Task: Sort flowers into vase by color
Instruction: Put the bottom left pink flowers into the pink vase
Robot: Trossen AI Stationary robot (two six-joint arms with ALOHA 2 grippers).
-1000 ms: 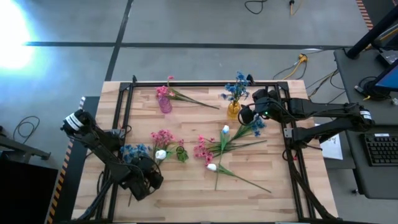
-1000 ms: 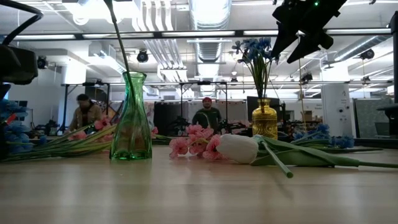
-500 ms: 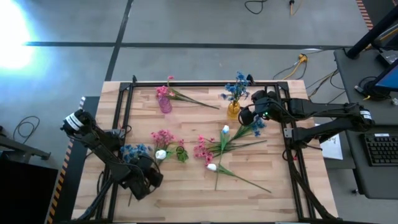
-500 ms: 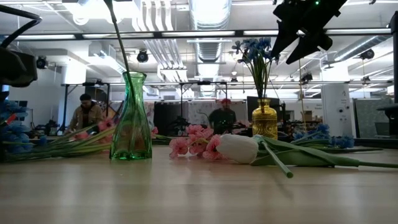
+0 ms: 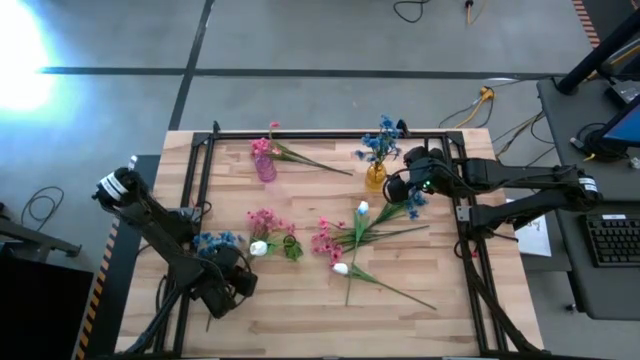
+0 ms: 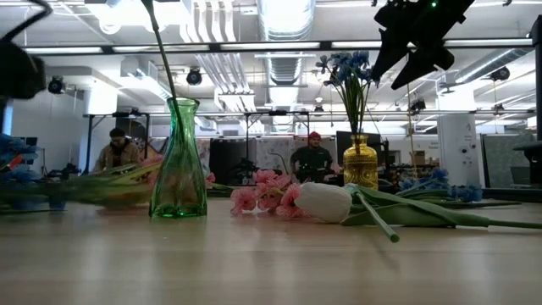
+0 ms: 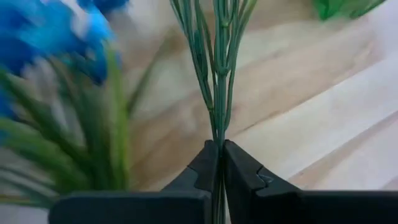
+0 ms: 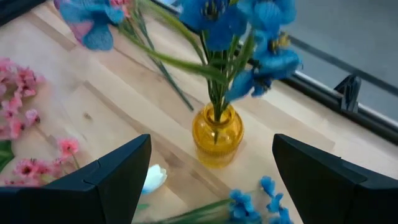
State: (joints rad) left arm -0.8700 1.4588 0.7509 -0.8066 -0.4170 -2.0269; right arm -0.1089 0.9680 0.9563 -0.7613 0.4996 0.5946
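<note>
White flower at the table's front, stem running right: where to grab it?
Grip the white flower on its bare stem, midway, coming straight down with fingers across it. It lies flat on the table, and that stretch looks clear of the pink blooms.

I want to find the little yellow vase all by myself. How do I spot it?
Look at the wooden table, along its far edge, toward the right arm's side. The yellow vase stands there beside the open right gripper. It is short, round and amber, with blue flowers in it, unlike the pink vase farther left.
</note>
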